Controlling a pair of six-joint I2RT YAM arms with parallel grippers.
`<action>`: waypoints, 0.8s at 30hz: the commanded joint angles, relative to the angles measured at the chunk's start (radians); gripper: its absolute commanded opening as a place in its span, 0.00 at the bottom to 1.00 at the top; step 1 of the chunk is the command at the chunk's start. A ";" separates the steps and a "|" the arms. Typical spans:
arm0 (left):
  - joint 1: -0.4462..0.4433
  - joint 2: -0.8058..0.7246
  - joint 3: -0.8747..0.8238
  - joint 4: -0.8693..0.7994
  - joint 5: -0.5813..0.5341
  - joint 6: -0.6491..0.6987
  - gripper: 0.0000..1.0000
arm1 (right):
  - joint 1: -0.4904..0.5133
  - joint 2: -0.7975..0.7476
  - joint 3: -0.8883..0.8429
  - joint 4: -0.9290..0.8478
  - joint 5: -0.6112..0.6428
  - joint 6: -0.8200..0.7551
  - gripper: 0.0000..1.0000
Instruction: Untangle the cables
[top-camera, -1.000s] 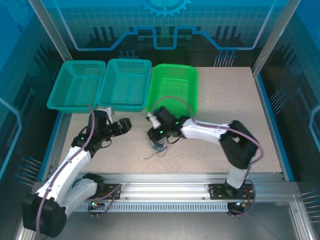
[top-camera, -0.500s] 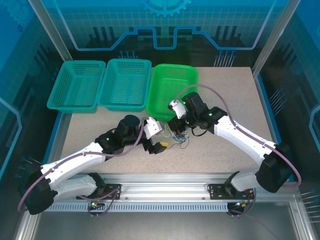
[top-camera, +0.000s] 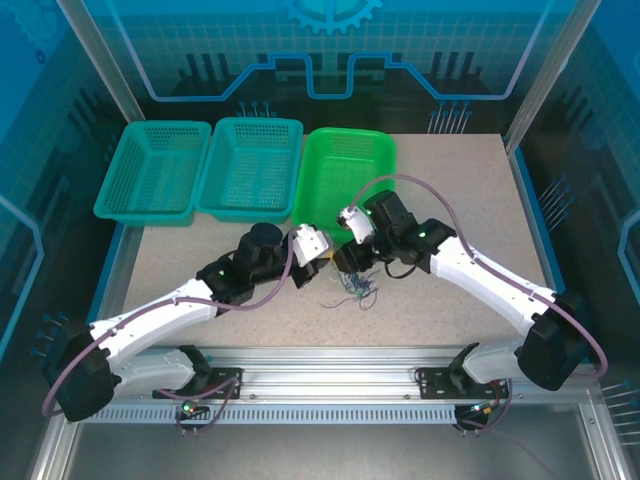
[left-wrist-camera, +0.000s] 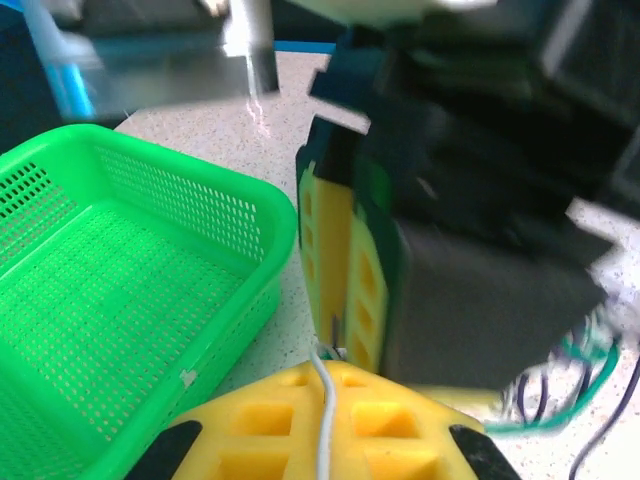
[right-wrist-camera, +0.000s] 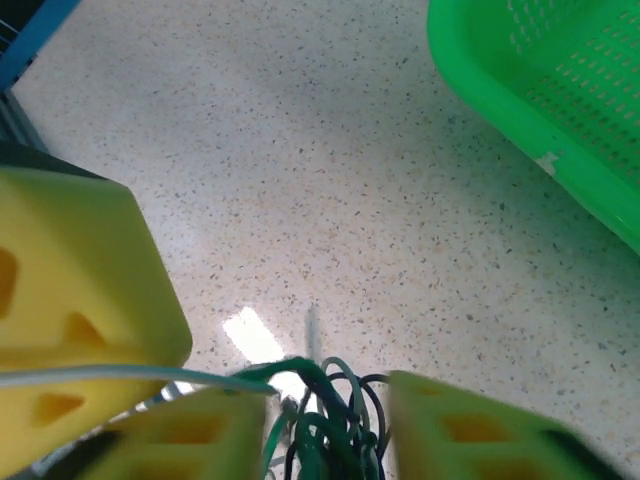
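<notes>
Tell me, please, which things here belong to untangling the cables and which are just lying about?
Belonging to the job:
cables, tangled on the table
left gripper, shut on a white strand
right gripper, open around the tangle

Lying about:
left teal basket
middle teal basket
green basket

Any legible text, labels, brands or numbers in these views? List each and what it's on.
None legible in any view.
Backdrop: gear graphic and circuit lines, no words.
Green basket, teal baskets, yellow fingers, cables: no print visible.
</notes>
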 joint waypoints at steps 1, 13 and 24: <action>-0.003 -0.012 0.051 0.034 0.082 -0.102 0.00 | 0.065 0.042 -0.051 0.149 0.059 0.061 0.59; 0.035 -0.072 0.064 0.046 0.053 -0.254 0.00 | 0.075 0.202 -0.166 0.518 0.066 0.168 0.63; 0.082 -0.184 0.063 0.067 0.086 -0.285 0.00 | 0.099 0.317 -0.157 0.567 0.294 0.204 0.48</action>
